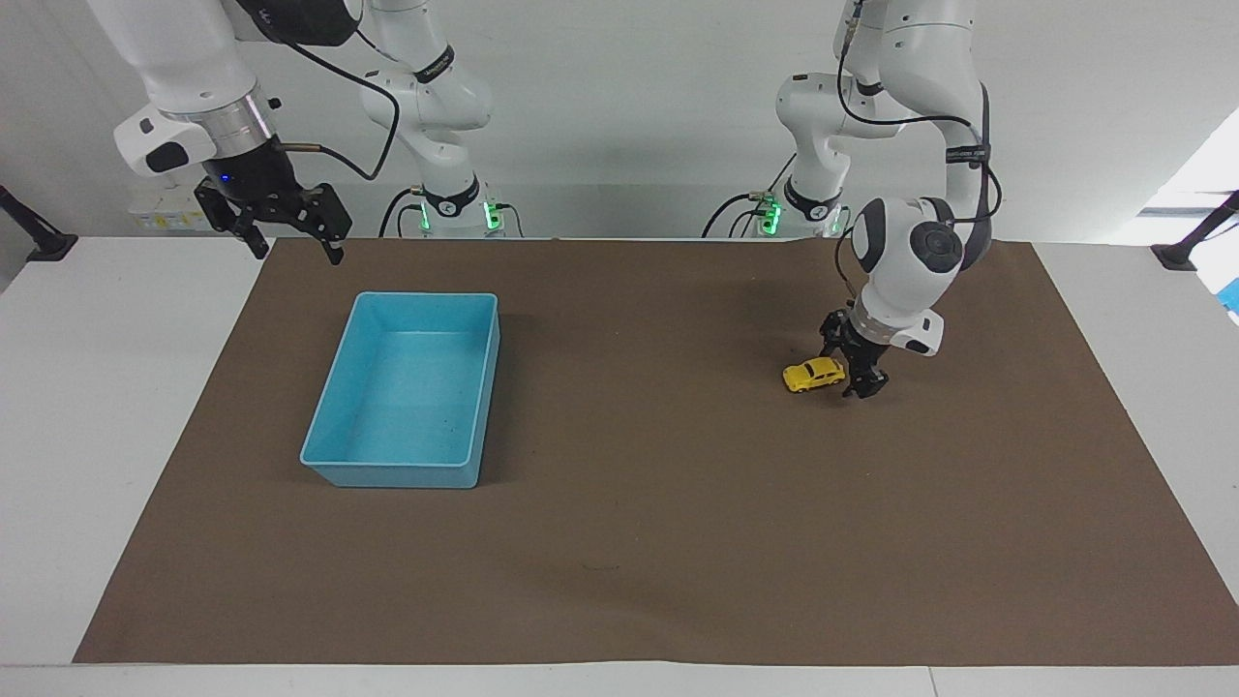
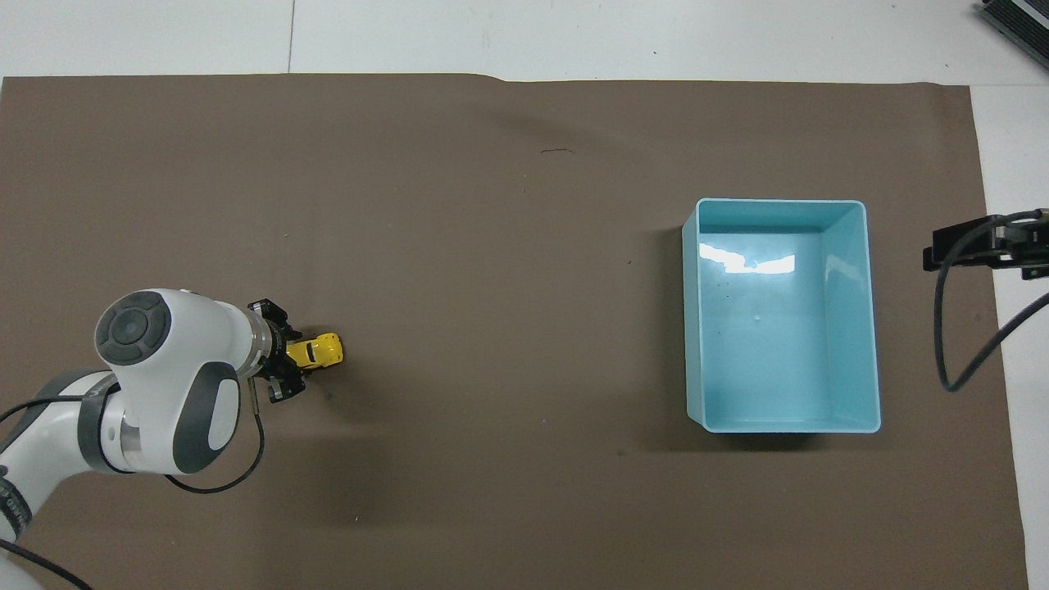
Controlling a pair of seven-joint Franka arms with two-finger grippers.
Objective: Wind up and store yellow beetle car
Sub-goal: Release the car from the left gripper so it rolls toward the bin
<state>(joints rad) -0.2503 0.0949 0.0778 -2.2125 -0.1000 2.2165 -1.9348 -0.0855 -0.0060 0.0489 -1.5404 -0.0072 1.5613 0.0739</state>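
The yellow beetle car [image 1: 813, 374] stands on its wheels on the brown mat toward the left arm's end of the table; it also shows in the overhead view [image 2: 318, 351]. My left gripper [image 1: 850, 369] is open and low at the car's rear end, its fingers spread to either side of the tail; in the overhead view the left gripper [image 2: 280, 354] shows beside the car. The blue bin [image 1: 402, 474] stands empty toward the right arm's end [image 2: 692, 328]. My right gripper [image 1: 298, 250] is open and empty, waiting up in the air over the mat's edge by the bin.
The brown mat [image 1: 639, 542] covers most of the white table [image 1: 87, 407]. The right arm's cable and black gripper part [image 2: 967, 246] show beside the bin in the overhead view.
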